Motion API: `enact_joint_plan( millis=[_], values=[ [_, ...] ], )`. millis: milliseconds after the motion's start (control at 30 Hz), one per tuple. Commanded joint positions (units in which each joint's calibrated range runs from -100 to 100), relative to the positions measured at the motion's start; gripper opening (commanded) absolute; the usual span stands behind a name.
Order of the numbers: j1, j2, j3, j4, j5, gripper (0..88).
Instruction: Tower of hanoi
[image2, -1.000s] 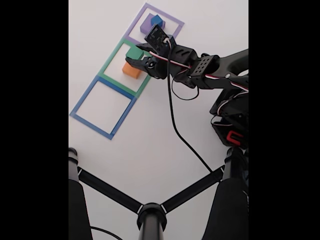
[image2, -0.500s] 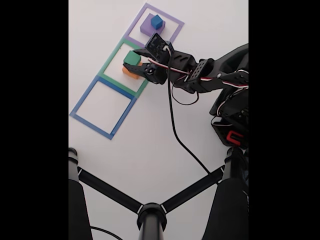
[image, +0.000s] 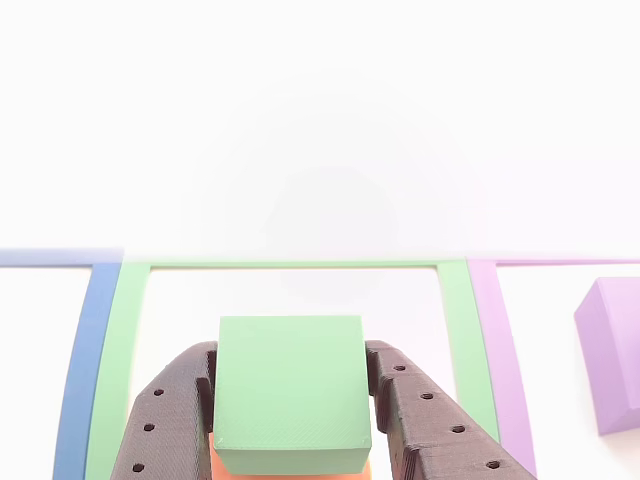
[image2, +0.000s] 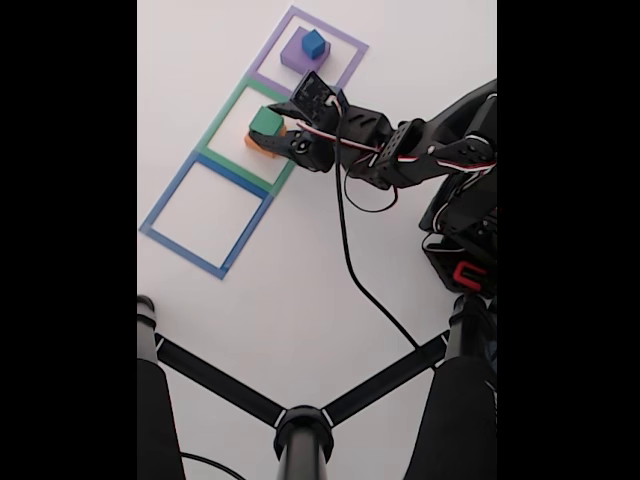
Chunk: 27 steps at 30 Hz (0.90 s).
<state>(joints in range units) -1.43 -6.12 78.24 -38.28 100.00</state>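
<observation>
In the other view the green cube (image: 290, 390) sits between my gripper's (image: 290, 352) two dark fingers (image: 170, 420), which press on its left and right sides. A sliver of the orange block (image: 214, 466) shows right under it. In the fixed view the green cube (image2: 266, 121) is on or just above the orange block (image2: 254, 144), inside the green taped square, with my gripper (image2: 270, 130) shut on it. The blue cube (image2: 314, 43) rests on the flat purple block (image2: 295, 55) in the purple taped square. The purple block (image: 608, 355) is also at the right edge of the other view.
Three taped outlines run in a diagonal row: purple (image2: 345, 40), green (image2: 215, 130), blue (image2: 165, 205). The arm's base (image2: 465, 240) stands at the right with a black cable (image2: 350, 250) trailing over the table. A black stand (image2: 300, 425) crosses the bottom.
My gripper has come down and slightly left with the green cube, bringing it from above the orange block to right on top of it. The blue cube and purple block are uncovered now.
</observation>
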Motion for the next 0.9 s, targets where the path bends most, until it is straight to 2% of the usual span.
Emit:
enact_joint_plan(
  millis=[0,300,567,700,767,867],
  values=[
    [-0.2,0.2,-0.9,-2.1,0.0,9.0],
    [-0.3,1.8,-0.8,-4.3,0.0,21.1],
    [0.1,-0.6,-2.0,-3.5,0.0,24.5],
    [0.3,-7.7,-4.3,5.9,0.0,22.9],
    [0.3,-13.3,-6.4,14.6,0.0,20.6],
    [0.9,-22.4,-12.3,33.3,0.0,15.8]
  ],
)
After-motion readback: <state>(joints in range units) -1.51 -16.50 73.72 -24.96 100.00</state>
